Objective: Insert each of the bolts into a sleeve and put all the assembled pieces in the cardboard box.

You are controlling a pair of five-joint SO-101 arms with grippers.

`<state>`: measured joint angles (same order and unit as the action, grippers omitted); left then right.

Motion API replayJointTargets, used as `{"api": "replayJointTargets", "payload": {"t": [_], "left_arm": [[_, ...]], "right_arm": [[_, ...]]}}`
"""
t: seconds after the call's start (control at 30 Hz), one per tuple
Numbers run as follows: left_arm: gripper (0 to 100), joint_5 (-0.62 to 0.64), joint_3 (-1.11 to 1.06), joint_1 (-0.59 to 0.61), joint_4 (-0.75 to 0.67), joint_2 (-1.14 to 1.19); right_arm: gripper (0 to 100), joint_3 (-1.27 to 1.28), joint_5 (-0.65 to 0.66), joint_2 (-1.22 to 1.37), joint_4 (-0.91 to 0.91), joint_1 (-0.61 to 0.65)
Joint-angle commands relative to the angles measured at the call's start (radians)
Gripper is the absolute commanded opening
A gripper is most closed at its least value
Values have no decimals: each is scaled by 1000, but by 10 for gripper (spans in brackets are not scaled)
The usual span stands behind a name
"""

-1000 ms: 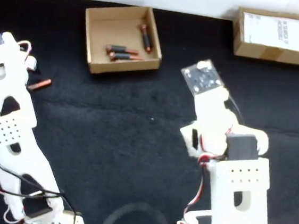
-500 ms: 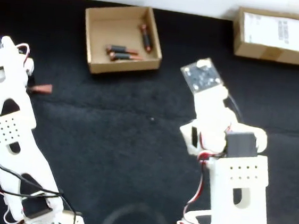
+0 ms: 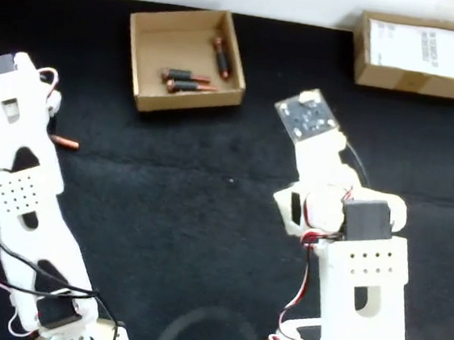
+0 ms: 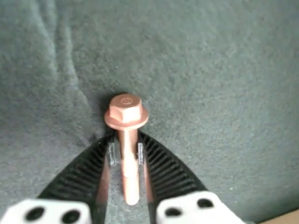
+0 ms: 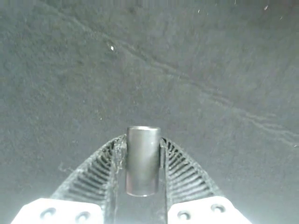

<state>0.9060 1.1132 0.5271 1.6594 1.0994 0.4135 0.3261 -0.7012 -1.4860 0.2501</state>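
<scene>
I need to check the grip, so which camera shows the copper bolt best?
The left wrist view: the bolt shows whole, hex head and shank, gripped by the left tool. The high view shows a short copper end of it beside the left arm. The right wrist view looks at the sleeve.

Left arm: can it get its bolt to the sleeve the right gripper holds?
Probably yes: left gripper clamps the bolt, right gripper the sleeve, and bare cloth lies between them.
</scene>
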Motion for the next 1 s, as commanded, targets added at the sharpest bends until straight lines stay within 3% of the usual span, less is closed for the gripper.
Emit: {"api": "replayJointTargets", "payload": {"t": [0.0, 0.3, 0.43, 0.57, 0.77, 0.97], "left_arm": [[8, -181, 179, -67, 81, -15], [8, -525, 561, -85, 109, -39], [8, -666, 507, -91, 109, -209], [8, -697, 473, -93, 109, -367], [8, -698, 289, -116, 110, -608], [8, -700, -140, -173, 110, -924]], "right_arm": [[8, -50, -3, 1, 35, 13], [8, -48, -28, -8, 209, 41], [8, -44, -239, -7, 282, 82], [8, -18, -376, -8, 363, 134], [8, 76, -566, -8, 559, 173], [8, 143, -723, -8, 754, 232]]}}
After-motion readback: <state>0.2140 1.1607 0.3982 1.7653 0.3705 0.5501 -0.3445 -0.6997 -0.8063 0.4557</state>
